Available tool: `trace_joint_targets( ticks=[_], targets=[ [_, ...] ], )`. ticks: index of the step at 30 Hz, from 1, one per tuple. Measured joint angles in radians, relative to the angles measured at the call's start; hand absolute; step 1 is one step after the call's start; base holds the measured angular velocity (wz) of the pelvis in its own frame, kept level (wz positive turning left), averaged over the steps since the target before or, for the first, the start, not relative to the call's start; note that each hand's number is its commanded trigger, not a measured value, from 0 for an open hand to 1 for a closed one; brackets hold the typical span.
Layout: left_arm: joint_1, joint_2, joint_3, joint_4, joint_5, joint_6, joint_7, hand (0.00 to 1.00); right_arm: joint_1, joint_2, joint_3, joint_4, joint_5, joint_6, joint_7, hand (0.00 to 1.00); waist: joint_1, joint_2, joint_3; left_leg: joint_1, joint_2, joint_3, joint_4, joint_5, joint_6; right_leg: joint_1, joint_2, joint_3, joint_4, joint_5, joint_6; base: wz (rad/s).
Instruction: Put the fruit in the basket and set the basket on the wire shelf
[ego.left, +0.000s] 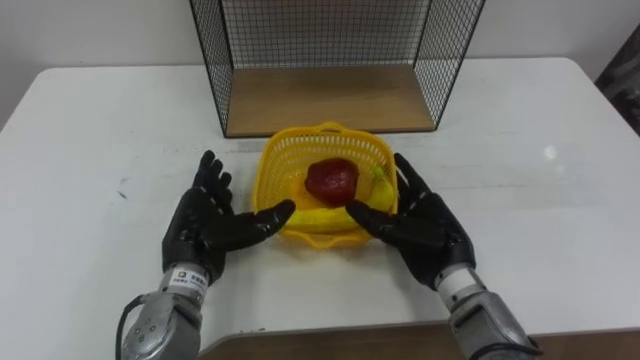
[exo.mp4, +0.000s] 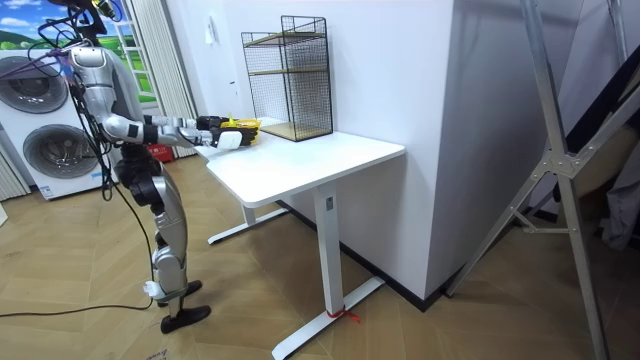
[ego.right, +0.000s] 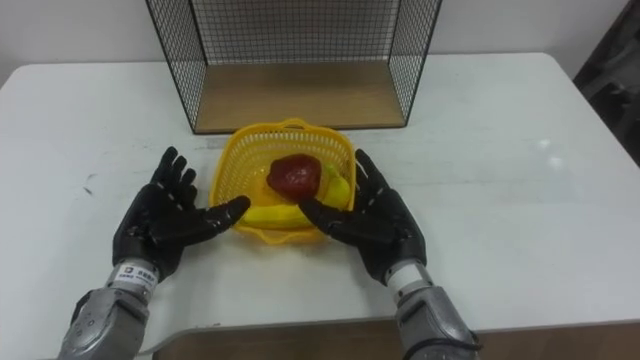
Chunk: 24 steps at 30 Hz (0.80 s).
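We take this for a household room fitted out for trials: two front-loading washing machines (exo.mp4: 42, 125), one above the other, a pale curtain (exo.mp4: 175, 60), herringbone wood floor (exo.mp4: 90, 335), a white desk (exo.mp4: 310, 165) bearing a wire shelf (exo.mp4: 290, 80), and a bare metal frame (exo.mp4: 560, 150)

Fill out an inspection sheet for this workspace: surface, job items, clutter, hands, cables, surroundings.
Surface: white table, with the robot standing at its long front side.
Job items: yellow basket on the table, holding a red fruit and a banana. Wire shelf just behind it, its bottom board bare.
Clutter: nothing seen.
Hands: left hand and right hand flank the basket, both open with fingers straight and thumbs at its front rim.
Cables: nothing seen on the table.
Surroundings: washing machines behind the robot; metal frame at the room view's right.
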Motion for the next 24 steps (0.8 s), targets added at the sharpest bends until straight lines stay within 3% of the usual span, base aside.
trace_joint_targets(
  ticks=[12, 24],
  targets=[
    [0.000, -0.002, -0.072, 0.000, -0.024, 0.001, -0.008, 0.00, 0.000, -0.002, 0.035, 0.000, -0.009, -0.003, -0.024, 0.00, -0.030, -0.007, -0.0060, 0.005, 0.000, 0.002, 0.002, 0.000, 0.000, 0.003, -0.001, 0.001, 0.000, 0.000, 0.000, 0.00],
    [0.000, 0.020, -0.104, -0.004, -0.029, -0.003, -0.012, 0.00, 0.000, -0.007, 0.036, 0.000, -0.014, -0.007, -0.033, 0.00, -0.033, -0.014, -0.0035, 0.008, -0.001, 0.003, 0.001, 0.000, 0.000, 0.000, -0.001, 0.004, 0.000, 0.000, 0.000, 0.00]
  ],
)
